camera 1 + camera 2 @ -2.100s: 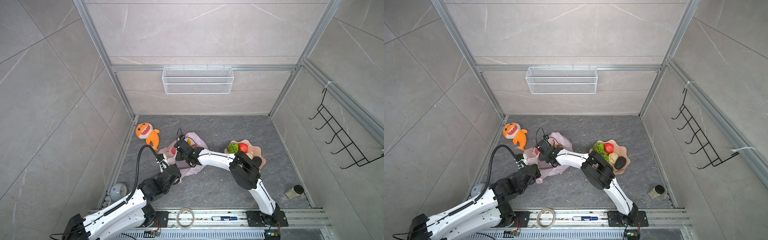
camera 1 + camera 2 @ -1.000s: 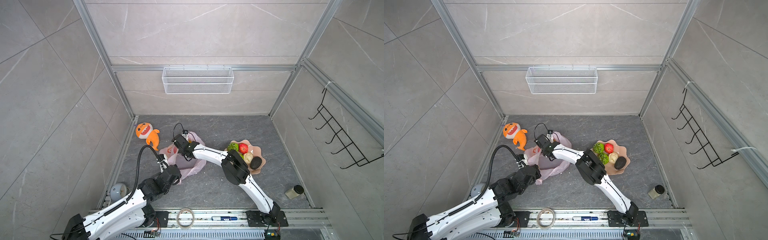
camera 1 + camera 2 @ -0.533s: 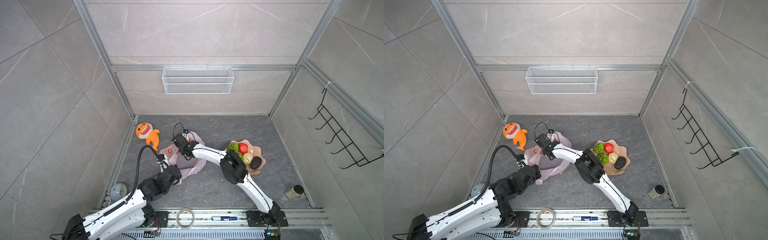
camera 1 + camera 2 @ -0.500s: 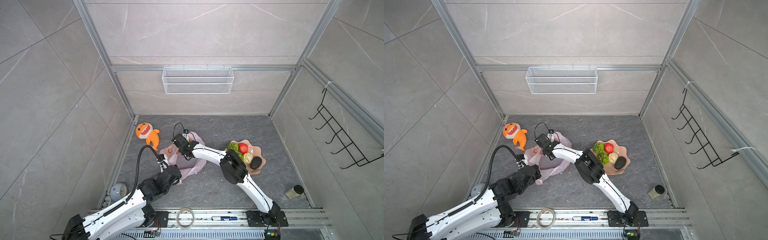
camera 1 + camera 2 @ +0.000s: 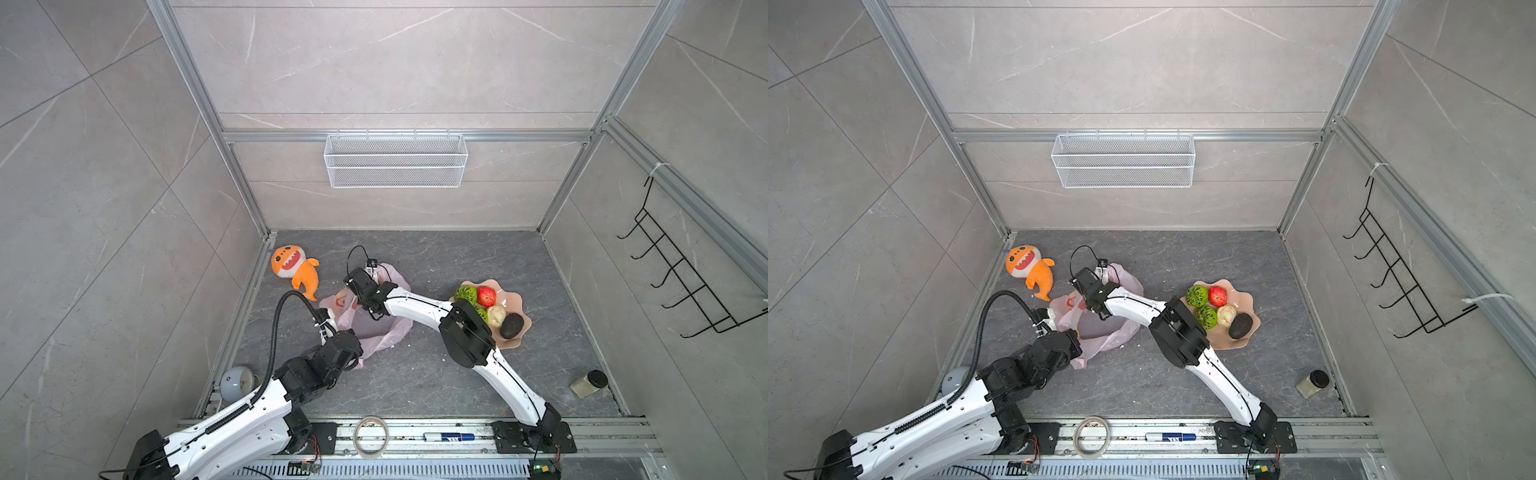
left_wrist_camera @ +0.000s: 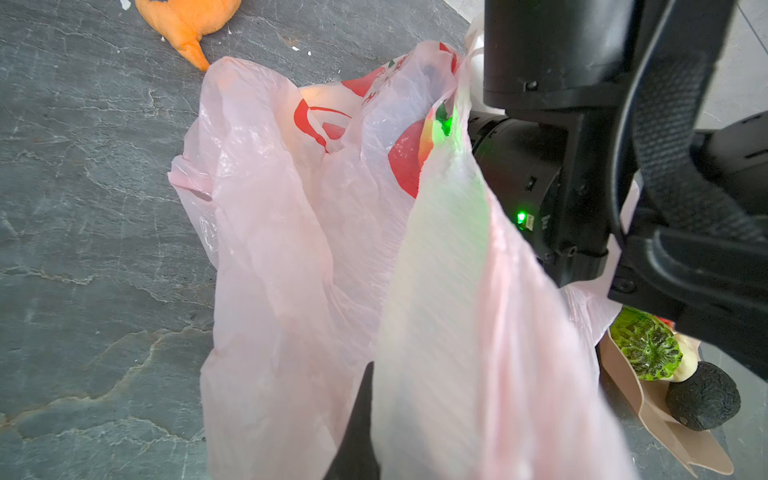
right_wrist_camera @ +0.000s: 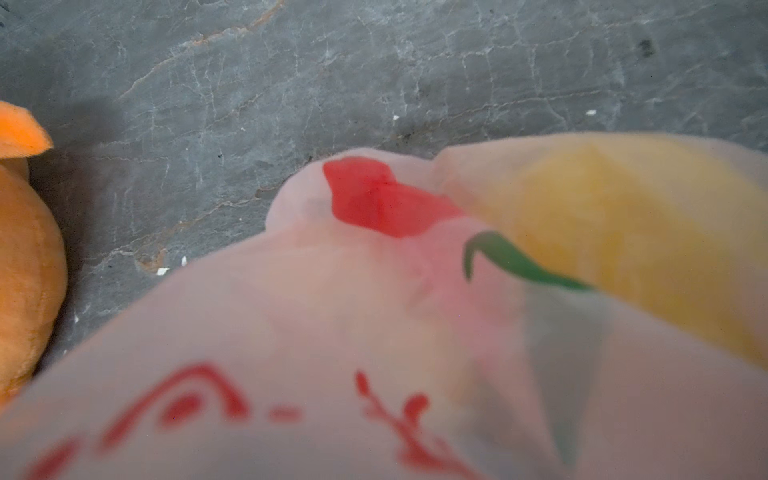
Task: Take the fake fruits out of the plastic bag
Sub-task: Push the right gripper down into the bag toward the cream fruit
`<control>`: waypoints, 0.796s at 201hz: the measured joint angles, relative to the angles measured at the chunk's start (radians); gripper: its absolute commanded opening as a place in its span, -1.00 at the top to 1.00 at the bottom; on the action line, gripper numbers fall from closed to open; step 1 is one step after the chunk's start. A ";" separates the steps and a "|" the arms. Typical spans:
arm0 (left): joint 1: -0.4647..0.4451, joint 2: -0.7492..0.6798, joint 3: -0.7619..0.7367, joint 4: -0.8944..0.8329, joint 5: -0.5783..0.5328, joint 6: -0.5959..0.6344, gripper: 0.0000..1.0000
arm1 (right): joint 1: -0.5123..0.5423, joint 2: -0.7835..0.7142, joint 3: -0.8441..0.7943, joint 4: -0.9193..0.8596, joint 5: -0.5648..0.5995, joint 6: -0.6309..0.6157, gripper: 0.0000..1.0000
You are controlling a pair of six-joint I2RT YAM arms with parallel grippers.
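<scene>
I'm holding the left pincer (image 5: 344,336) clamped on the near edge of the one plastic bag (image 5: 374,328), left of centre on the bench (image 5: 436,374) in both top views. The right pincer (image 5: 356,297) is sitting at its upper rim, jaws hidden, so I cannot tell their state. One yellow fruit (image 7: 623,232) is lying just ahead of it, behind film, its long axis slanting. Five fruits (image 5: 486,296) are resting in one bowl (image 5: 515,300) at right: two green, one red, one cream, one dark
</scene>
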State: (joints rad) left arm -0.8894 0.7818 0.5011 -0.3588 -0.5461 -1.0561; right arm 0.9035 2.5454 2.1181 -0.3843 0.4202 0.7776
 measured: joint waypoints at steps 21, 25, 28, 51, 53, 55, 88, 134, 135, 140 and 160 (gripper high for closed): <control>0.000 0.000 0.000 0.000 0.000 0.000 1.00 | 0.000 0.000 -0.003 0.007 0.000 -0.007 0.40; 0.000 0.000 0.000 0.000 0.000 0.000 1.00 | 0.000 0.000 -0.005 0.009 0.000 -0.008 0.43; 0.000 0.000 0.000 0.000 0.000 0.000 1.00 | -0.001 0.000 -0.006 0.011 0.000 -0.010 0.45; 0.000 0.000 0.000 0.000 0.000 0.000 1.00 | -0.001 -0.004 -0.016 0.023 -0.001 -0.014 0.55; 0.000 0.000 0.000 0.000 0.000 0.000 1.00 | -0.001 -0.005 -0.018 0.023 -0.001 -0.014 0.56; 0.000 0.000 0.000 0.000 0.000 0.000 1.00 | -0.001 -0.006 -0.020 0.024 -0.001 -0.014 0.56; 0.000 0.000 0.000 0.000 0.000 0.000 1.00 | -0.002 -0.046 -0.091 0.056 -0.017 -0.025 0.61; 0.000 0.003 0.000 0.008 -0.001 0.000 1.00 | -0.006 -0.109 -0.184 0.072 -0.069 -0.071 0.64; 0.000 0.003 0.000 0.008 -0.001 0.000 1.00 | -0.006 -0.111 -0.185 0.072 -0.070 -0.072 0.64; 0.000 0.005 0.000 0.010 -0.001 0.000 1.00 | -0.007 -0.119 -0.197 0.071 -0.076 -0.076 0.64; 0.000 0.022 0.000 0.027 -0.001 0.001 1.00 | -0.007 -0.153 -0.238 0.071 -0.103 -0.096 0.64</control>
State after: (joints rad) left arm -0.8894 0.8040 0.5011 -0.3321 -0.5468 -1.0554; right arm 0.8963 2.3924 1.8797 -0.3130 0.3176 0.6815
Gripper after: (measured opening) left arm 0.048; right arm 0.483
